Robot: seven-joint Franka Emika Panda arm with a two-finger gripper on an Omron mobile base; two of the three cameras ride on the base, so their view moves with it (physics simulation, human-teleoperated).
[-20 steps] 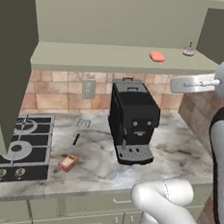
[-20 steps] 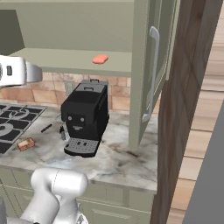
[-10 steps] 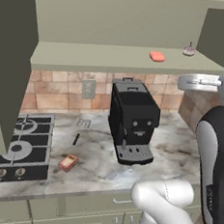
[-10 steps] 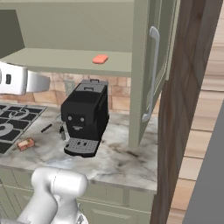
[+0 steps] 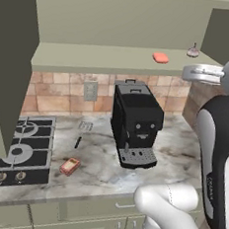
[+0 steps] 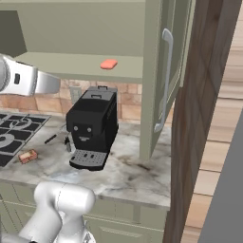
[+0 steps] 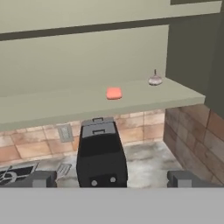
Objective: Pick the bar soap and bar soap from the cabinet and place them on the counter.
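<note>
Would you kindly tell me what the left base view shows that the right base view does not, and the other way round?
Only the left base view shows the small pale knob-topped item at the shelf's right end, near the coral-red bar soap. Only the right base view shows the open cabinet door with its long silver handle. Both share that soap on the cabinet shelf, the orange-brown bar soap lying on the counter beside the hob, and the black coffee machine.

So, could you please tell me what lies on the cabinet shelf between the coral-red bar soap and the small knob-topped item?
Nothing: in the hand view, the shelf between the coral-red bar soap and the knob-topped item is bare.
</note>
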